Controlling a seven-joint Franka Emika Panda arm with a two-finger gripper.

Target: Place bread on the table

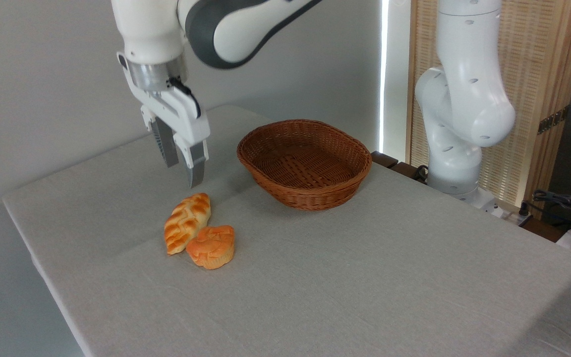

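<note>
The bread [187,222], a braided golden-brown loaf, lies flat on the grey cloth table [345,287], left of centre. A round orange bun [211,246] touches its lower right side. My gripper [183,172] hangs just above and behind the loaf's far end, apart from it. Its two fingers point down with a wide gap and nothing between them.
A brown oval wicker basket [304,163] stands to the right of the gripper with nothing in it. My white robot arm's base [459,129] stands off the table's far right edge. The table's left edge runs well away from the bread.
</note>
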